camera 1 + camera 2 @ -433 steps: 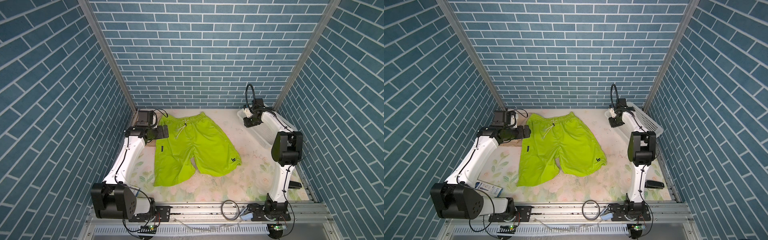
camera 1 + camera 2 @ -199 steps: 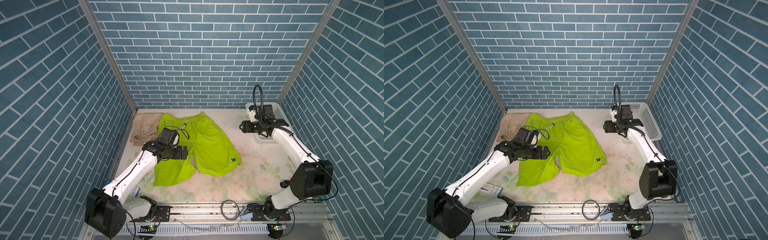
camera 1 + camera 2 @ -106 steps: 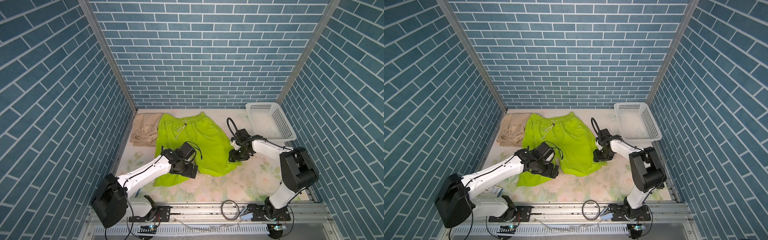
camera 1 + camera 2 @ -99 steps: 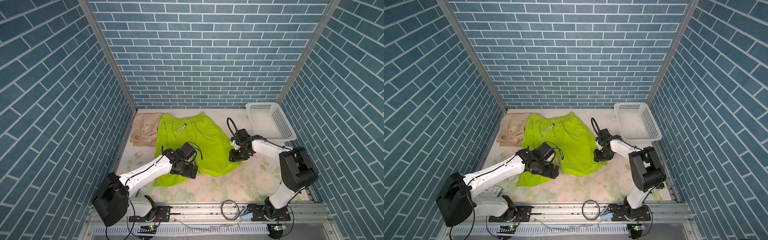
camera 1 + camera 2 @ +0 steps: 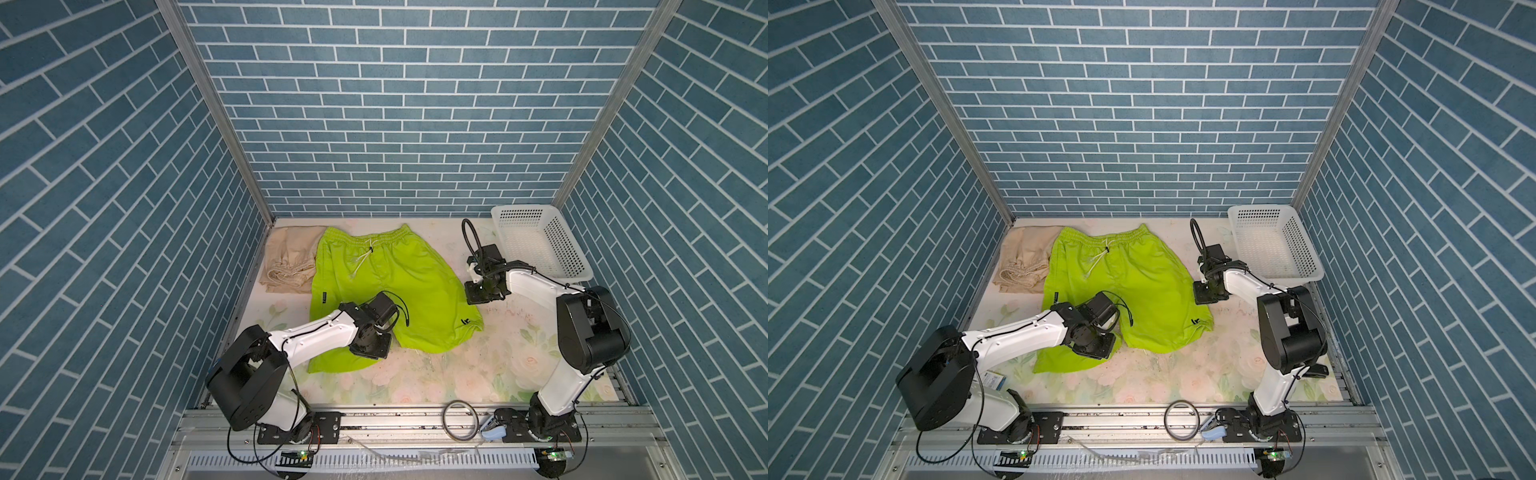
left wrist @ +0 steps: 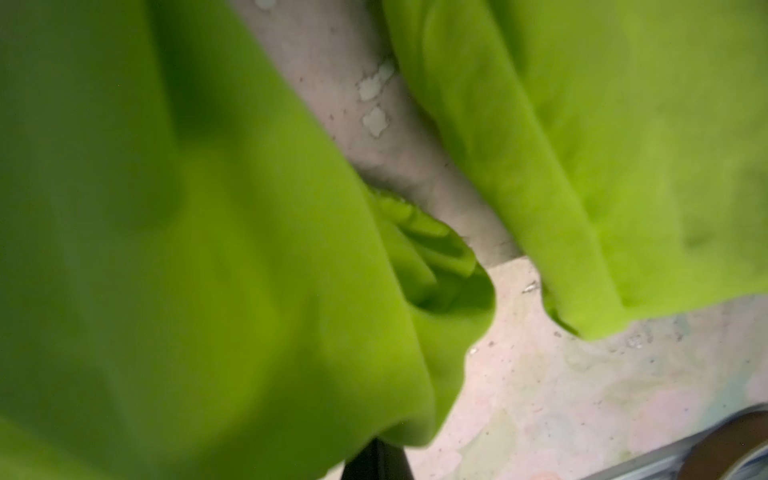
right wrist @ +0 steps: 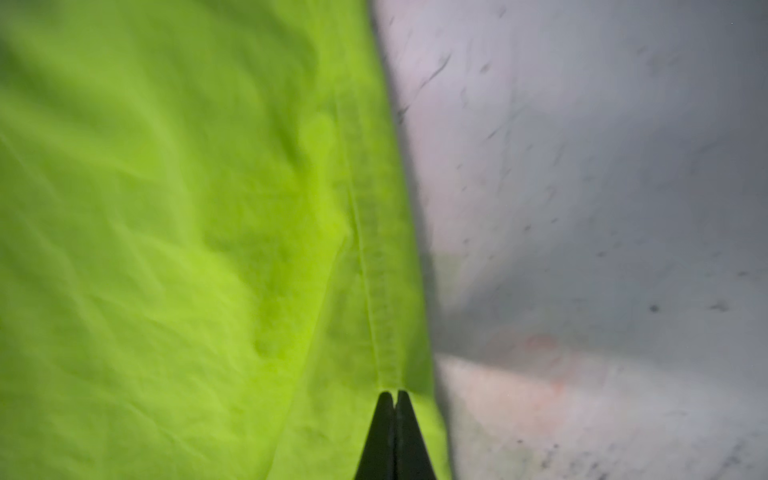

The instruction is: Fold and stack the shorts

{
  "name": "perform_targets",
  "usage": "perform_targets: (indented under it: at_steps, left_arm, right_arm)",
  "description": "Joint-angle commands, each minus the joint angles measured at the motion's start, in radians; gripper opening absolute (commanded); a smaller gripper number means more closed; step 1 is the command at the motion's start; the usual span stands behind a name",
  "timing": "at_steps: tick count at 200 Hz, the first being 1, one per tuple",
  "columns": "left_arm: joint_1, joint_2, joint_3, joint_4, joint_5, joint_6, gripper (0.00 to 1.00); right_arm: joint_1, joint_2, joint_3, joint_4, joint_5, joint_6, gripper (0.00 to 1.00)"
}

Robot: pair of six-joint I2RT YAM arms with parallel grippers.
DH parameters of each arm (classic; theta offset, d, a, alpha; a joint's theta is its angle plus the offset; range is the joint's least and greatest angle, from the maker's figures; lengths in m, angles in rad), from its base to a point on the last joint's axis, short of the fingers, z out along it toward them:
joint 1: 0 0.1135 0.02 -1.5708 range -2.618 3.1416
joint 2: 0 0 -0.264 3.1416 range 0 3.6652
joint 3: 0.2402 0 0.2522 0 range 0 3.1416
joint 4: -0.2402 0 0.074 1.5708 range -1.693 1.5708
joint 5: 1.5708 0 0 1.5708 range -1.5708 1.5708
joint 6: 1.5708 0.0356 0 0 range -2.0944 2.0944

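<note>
The lime-green shorts (image 5: 395, 282) (image 5: 1129, 282) lie spread flat on the floral table, with the waistband and white drawstring toward the back wall. The beige shorts (image 5: 291, 257) (image 5: 1023, 259) lie bunched at the back left, touching the green pair's edge. My left gripper (image 5: 371, 355) (image 5: 1094, 351) is down at the near left leg's inner hem. In the left wrist view it (image 6: 376, 446) is shut, with green cloth draped over its tips. My right gripper (image 5: 478, 297) (image 5: 1204, 297) is at the right leg's outer side. In the right wrist view it (image 7: 394, 392) is shut on the side seam.
A white perforated basket (image 5: 525, 208) (image 5: 1262, 208) stands at the back right, just behind the right arm. A cable ring (image 5: 459, 419) lies on the front rail. A small card (image 5: 994, 380) lies under the left arm. Blue brick walls close in three sides.
Both arms have come down from the back of the table onto the green shorts. Both grippers have closed, the left at the inner hem and the right at the side seam.
</note>
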Motion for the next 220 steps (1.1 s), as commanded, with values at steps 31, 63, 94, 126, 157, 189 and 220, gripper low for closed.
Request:
perform_targets:
  at_steps: [31, 63, 94, 126, 157, 189, 220]
  left_arm:
    - [-0.082, -0.054, 0.083, 0.124, 0.170, 0.004, 0.00]
    - [-0.090, -0.084, 0.081, -0.010, 0.113, 0.014, 0.00]
    - [-0.088, -0.125, 0.032, -0.057, 0.104, 0.010, 0.00]
    - [-0.087, -0.212, 0.011, -0.041, 0.183, 0.030, 0.00]
    - [-0.075, -0.305, 0.065, -0.124, 0.187, 0.066, 0.00]
    - [-0.030, -0.401, 0.099, -0.241, 0.169, 0.079, 0.00]
    - [0.106, -0.543, 0.083, -0.276, 0.300, 0.089, 0.00]
  right_arm:
    - [-0.074, 0.103, 0.203, -0.045, 0.002, -0.093, 0.00]
    - [-0.077, -0.012, 0.152, -0.071, -0.116, -0.038, 0.25]
    - [-0.047, -0.155, -0.020, -0.112, -0.168, 0.032, 0.54]
    - [0.001, -0.173, -0.120, -0.159, -0.090, 0.035, 0.67]
    - [0.006, -0.130, -0.157, -0.121, -0.072, 0.041, 0.70]
    - [0.005, -0.084, -0.157, -0.091, -0.078, 0.040, 0.70]
    - [0.006, -0.043, -0.135, -0.100, -0.061, 0.051, 0.59]
